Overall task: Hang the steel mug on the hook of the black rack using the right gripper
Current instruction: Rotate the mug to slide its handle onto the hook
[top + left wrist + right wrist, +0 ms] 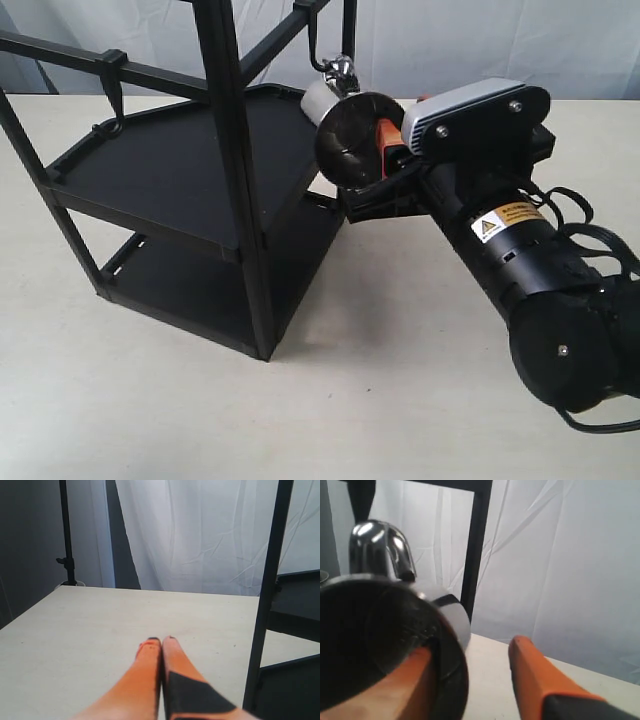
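Handle of steel mug (pixel 338 122) looks looped on hook (pixel 313 42) of black rack (pixel 232 150). Right claw (pixel 378 140) is wide, one pad inside the mug. Best withdrawn straight, no nudging.

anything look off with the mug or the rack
Only the steel mug: it hangs tilted sideways from the hook by its handle, mouth facing the right claw, one finger inside it. Nothing looks spilled or damaged.

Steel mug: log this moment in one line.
steel mug: handle at hook | right gripper: jaws open astride mug wall | left gripper: jaws shut
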### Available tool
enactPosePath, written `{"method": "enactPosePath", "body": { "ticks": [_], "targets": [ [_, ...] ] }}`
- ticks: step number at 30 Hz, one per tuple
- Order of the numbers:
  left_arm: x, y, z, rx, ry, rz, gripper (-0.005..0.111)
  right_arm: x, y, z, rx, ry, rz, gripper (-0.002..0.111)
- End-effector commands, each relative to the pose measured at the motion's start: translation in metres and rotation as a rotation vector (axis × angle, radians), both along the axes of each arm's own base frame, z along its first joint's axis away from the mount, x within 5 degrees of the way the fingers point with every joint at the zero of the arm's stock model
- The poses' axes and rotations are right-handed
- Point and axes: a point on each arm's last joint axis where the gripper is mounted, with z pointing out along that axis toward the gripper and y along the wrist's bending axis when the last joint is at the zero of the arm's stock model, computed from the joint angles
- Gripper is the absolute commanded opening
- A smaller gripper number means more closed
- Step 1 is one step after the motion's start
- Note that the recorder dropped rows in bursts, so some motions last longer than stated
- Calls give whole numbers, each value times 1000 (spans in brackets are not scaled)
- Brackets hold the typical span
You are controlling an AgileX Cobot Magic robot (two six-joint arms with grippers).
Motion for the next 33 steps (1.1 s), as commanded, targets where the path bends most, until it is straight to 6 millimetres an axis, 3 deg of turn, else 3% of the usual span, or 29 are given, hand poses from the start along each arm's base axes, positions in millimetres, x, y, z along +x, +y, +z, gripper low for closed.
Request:
{"method": "enactPosePath", "body": {
  "ticks": [1,14,32,33],
  "targets": [
    [0,-1,1,-8,-11,-9,2,-1,0,0,-15,-6,11,50],
    [0,-1,1,-8,-11,-9,2,1,-7,-2,9,44,-62,50],
    [0,-1,1,-8,-11,-9,2,-14,-4,13,-65,119,90,50],
    [0,-1,1,-8,-11,-9,2,-14,-4,13,-69,128,96,54]
  ]
}}
